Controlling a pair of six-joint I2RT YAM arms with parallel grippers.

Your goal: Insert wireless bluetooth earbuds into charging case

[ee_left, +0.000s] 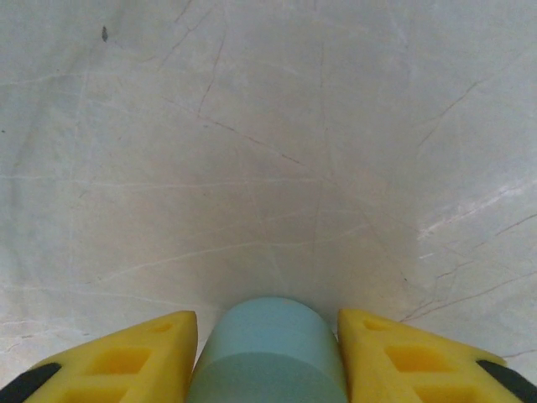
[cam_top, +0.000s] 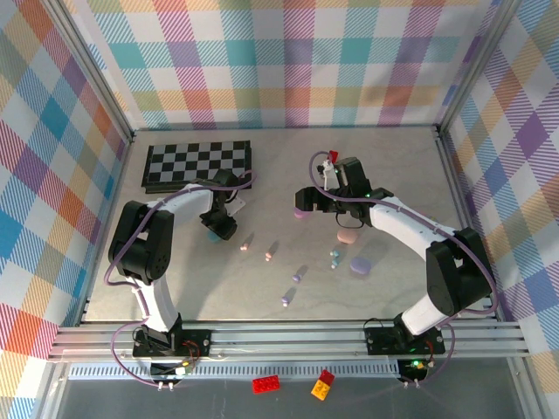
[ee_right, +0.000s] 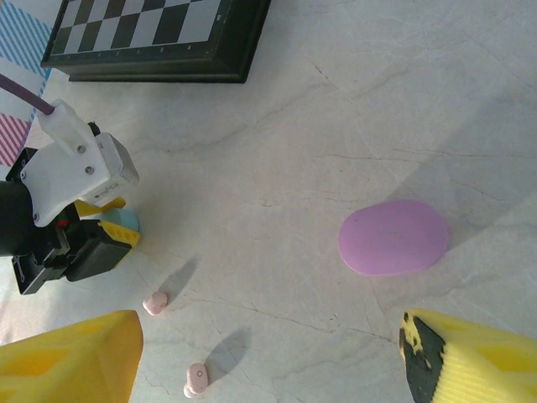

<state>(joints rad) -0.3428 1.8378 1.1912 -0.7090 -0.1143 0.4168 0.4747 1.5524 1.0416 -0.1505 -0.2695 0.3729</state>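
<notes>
My left gripper (ee_left: 267, 316) is closing on a light blue charging case (ee_left: 268, 353), its yellow fingers (ee_left: 159, 344) at both sides; from above they show at the table's left middle (cam_top: 217, 229). The right gripper (ee_right: 273, 336) hangs open over the table, with a closed purple case (ee_right: 393, 238) lying ahead near its right finger. Two pink earbuds (ee_right: 154, 302) (ee_right: 197, 378) lie between the two grippers. From above, more earbuds lie scattered: purple (cam_top: 297, 277) and blue (cam_top: 334, 258).
A chessboard (cam_top: 198, 163) lies at the back left, close behind the left arm. A pink case (cam_top: 348, 236) and another purple case (cam_top: 361, 266) rest under the right arm. Red and yellow bricks (cam_top: 266, 382) lie off the table's front rail.
</notes>
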